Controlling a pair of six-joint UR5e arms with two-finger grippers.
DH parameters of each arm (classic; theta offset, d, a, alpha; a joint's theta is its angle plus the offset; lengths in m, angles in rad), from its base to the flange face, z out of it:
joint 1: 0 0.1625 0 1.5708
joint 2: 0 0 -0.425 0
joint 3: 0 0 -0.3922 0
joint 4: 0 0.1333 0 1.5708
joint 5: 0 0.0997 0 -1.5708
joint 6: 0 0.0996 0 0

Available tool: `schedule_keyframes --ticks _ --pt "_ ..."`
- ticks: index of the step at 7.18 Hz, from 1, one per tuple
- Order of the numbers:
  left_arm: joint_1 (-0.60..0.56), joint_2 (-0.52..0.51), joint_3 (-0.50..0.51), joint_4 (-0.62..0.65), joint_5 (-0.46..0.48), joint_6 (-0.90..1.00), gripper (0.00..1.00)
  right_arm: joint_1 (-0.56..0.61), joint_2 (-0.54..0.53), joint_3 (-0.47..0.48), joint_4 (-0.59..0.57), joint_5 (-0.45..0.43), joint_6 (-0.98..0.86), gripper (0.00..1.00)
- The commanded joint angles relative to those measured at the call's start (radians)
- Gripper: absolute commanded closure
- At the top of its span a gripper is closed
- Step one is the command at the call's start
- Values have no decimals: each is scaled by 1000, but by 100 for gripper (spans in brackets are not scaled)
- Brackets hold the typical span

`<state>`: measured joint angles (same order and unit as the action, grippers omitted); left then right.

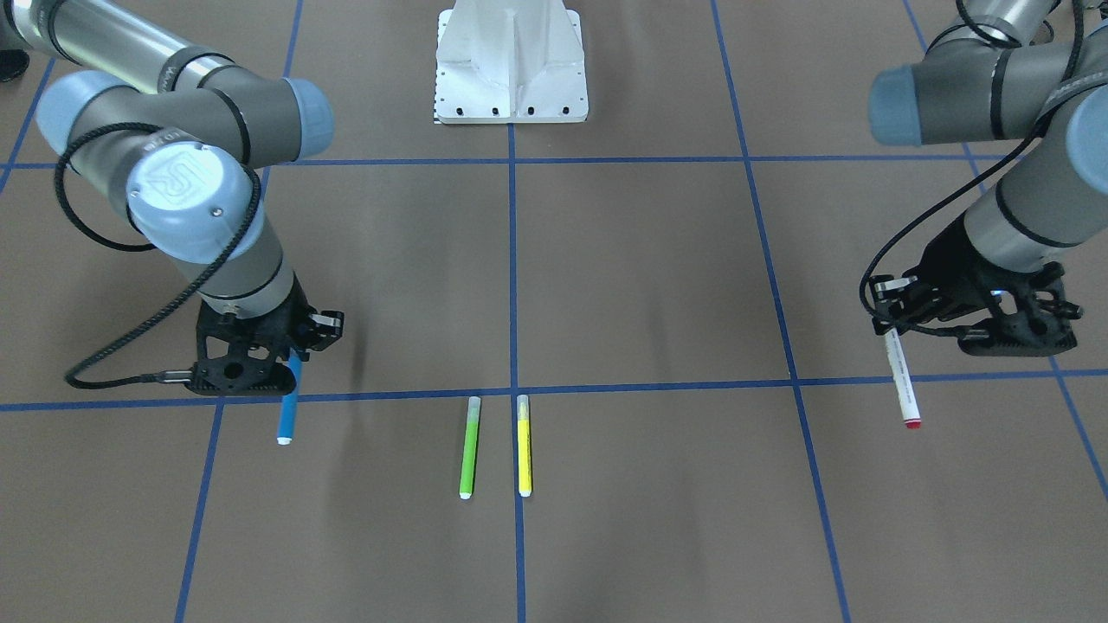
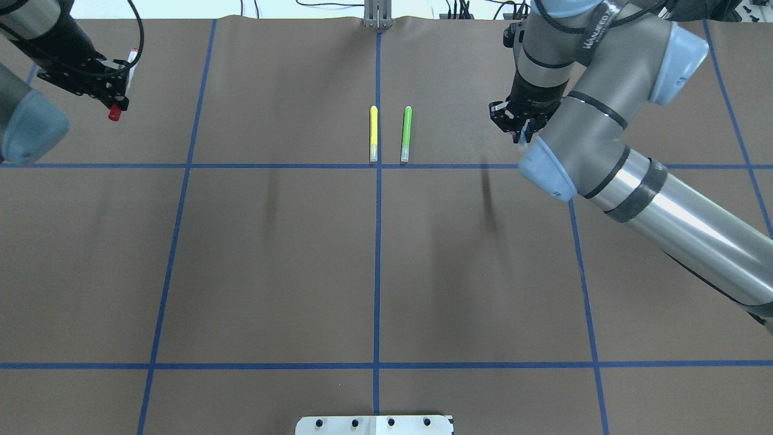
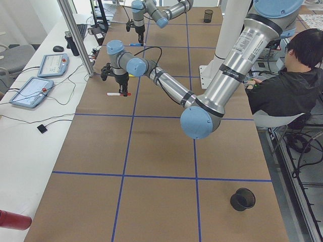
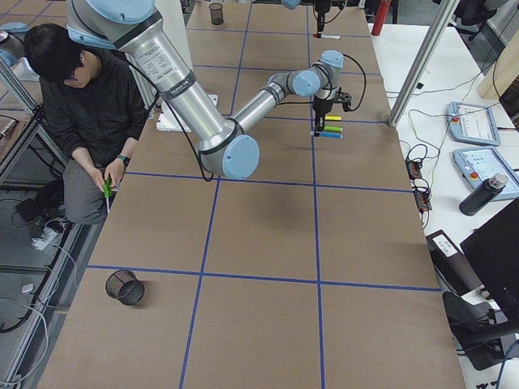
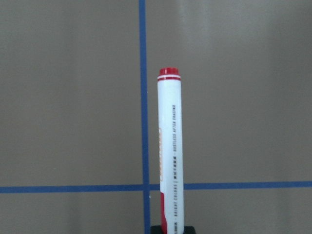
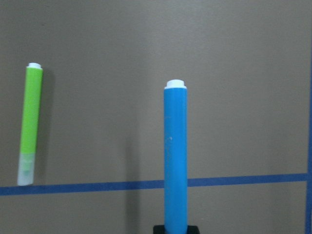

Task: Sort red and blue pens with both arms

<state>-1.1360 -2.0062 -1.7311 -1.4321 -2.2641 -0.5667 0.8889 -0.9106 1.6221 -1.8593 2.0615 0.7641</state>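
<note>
Over the far left part of the desk (image 1: 649, 277), as the overhead view gives it, the left pincer (image 1: 889, 322) is clamping the red pen (image 1: 900, 381) by one end, with its jaws drawn narrow on the white printed barrel. The pen's free red end is pointing away from the robot, toward the operators' side. The left wrist view is showing it above a crossing of blue tape lines (image 5: 143, 58). The pen is not touching the brown paper.

Across the desk, the right pincer (image 1: 293, 348) is gripping the blue pen (image 1: 288, 407) in the same manner, with its jaws tight on one end and the white tip sticking out toward the operators' side. This pen is hanging clear of the surface: in the right wrist view its shadow is falling apart from the barrel, off to its left.

Between the two pincers, the lime-green marker (image 1: 468, 446) and the yellow marker (image 1: 524, 446) are lying flat and parallel. They are just beside each other without touching, one on each side of the centre tape line. The lime-green one is lying on the right pincer's side.

At the robot's edge of the desk, a white pedestal (image 1: 511, 61) is standing. In both side views a person (image 3: 287, 85) is sitting beside the desk.
</note>
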Motion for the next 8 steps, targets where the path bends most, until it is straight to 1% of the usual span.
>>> schedule_keyframes --ticks 1,2,3,4,5,7,8 --pt "-45 140 -106 13 0 106 100 83 -51 139 -258 -42 -304 100" --pt "-48 221 -176 13 1 119 100 115 -68 148 -343 -122 -486 100" --pt "-53 274 -221 13 1 119 100 166 -123 172 -369 -159 -597 100" --pt "-54 329 -279 13 -2 119 100 217 -196 214 -411 -153 -700 100" --pt "-54 337 -292 16 -2 119 100 255 -249 219 -463 -130 -773 100" --pt "-54 323 -292 44 -2 119 100 347 -315 217 -584 -72 -885 100" --pt "-54 320 -291 44 -2 119 100 405 -377 226 -625 -31 -945 100"
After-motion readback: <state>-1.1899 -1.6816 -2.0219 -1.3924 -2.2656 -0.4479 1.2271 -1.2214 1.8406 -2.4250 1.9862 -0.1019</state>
